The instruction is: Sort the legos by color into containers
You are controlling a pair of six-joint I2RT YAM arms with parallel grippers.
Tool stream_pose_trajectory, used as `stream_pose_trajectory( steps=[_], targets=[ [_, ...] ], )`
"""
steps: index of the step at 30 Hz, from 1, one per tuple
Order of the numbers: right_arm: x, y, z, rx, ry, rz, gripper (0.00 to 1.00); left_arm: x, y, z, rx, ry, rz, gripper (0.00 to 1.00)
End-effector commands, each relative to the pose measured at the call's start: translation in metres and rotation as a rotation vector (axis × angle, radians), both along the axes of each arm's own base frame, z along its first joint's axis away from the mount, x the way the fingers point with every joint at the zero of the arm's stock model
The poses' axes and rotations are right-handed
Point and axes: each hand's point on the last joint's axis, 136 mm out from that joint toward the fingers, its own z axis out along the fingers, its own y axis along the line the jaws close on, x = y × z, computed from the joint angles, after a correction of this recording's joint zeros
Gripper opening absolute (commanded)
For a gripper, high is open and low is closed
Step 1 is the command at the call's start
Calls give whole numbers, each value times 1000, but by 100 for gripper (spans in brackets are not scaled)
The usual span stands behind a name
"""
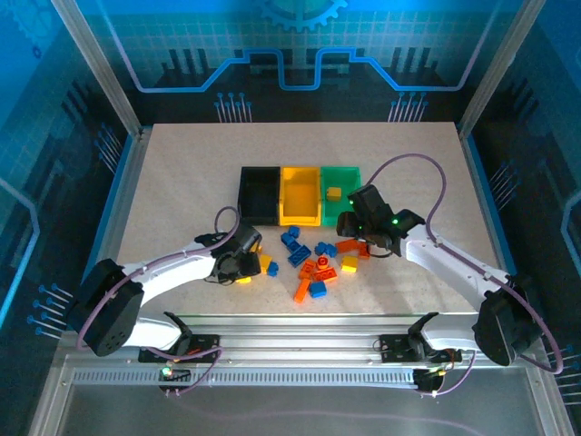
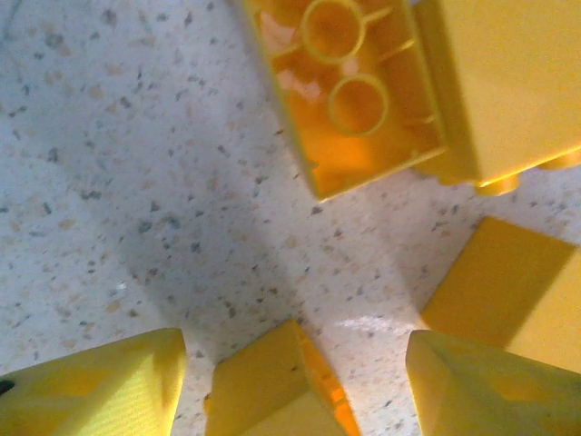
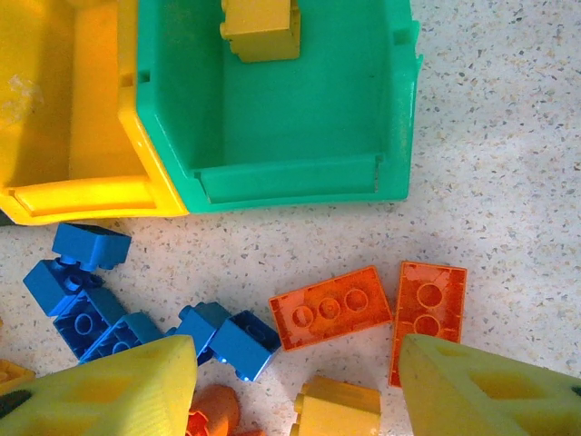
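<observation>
Black bin, yellow bin and green bin joined in a row, upright, open-topped; one yellow brick inside the green; orange, blue and yellow legos scattered on table just before them.

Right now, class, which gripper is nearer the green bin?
Right. The right gripper hovers just in front of the green bin; the left gripper is farther left, past the brick pile.

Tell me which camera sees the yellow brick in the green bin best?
The right wrist view: the yellow brick lies close and big inside the green bin. The top external view shows it as a tiny yellow spot.
</observation>
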Motion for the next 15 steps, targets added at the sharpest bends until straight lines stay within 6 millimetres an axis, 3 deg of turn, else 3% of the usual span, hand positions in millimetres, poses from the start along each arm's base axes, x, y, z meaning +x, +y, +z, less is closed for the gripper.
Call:
stream_pose_trajectory(
  steps=[1,5,10,15],
  targets=[
    [3,-6,5,15,-23,-34,62,-21,16,2,46,45,-1,66],
    [2,-5,3,24,-21,-36,62,-22,19,10,43,17,-1,66],
    [0,-6,-1,26,-10,-37,62,-24,15,-7,35,54,3,64],
    [-3,-9,0,19,-11,-40,62,-21,10,-18,32,73,3,56]
  ],
)
